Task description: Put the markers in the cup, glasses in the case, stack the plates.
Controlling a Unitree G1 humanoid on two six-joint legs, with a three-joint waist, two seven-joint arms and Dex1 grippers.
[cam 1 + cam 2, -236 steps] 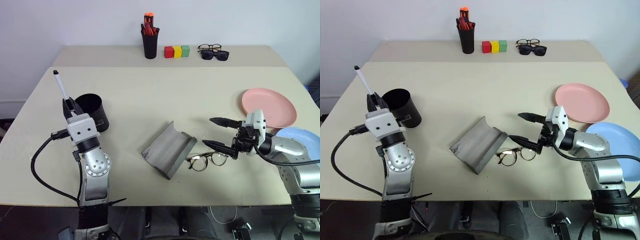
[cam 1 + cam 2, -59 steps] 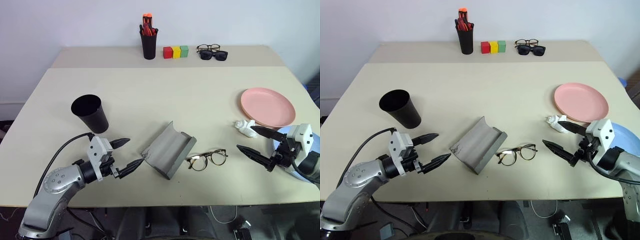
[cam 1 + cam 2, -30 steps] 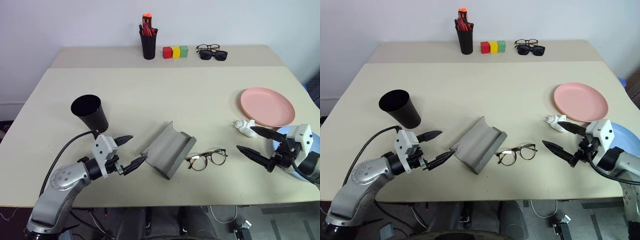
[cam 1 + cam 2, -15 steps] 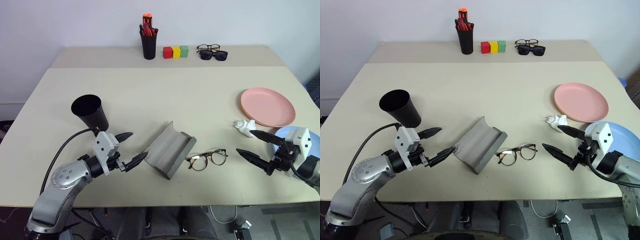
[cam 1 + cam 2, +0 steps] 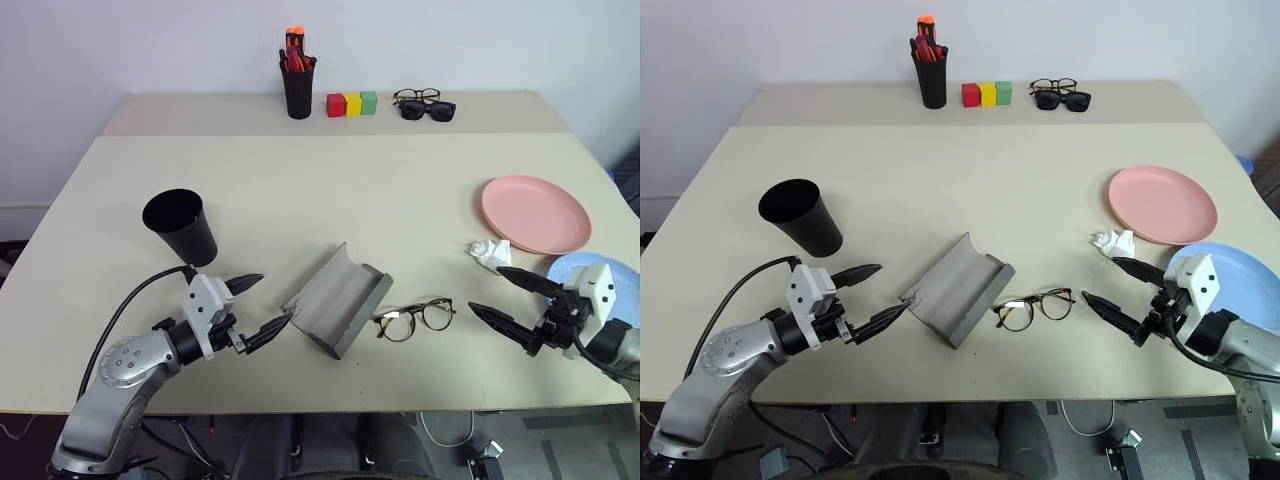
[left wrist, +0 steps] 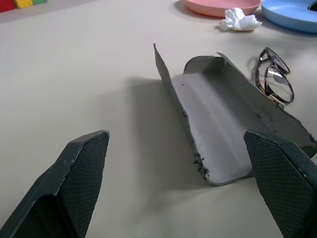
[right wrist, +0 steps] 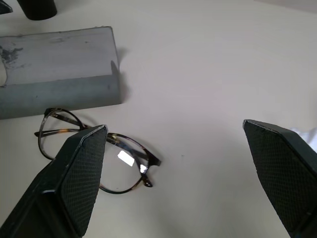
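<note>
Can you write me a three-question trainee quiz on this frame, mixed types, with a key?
1. True or false: the glasses lie inside the case.
2. Which plate is nearer the right gripper? A pink plate, B blue plate.
3. What small white thing lies beside the pink plate?

Key: 1 false, they lie on the table beside the open case. 2 B. 3 a crumpled tissue.

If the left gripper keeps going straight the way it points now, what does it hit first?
Most likely the open grey case: the left gripper, fingers spread, points at its near end, with bare table between. The glasses lie beyond it.
</note>
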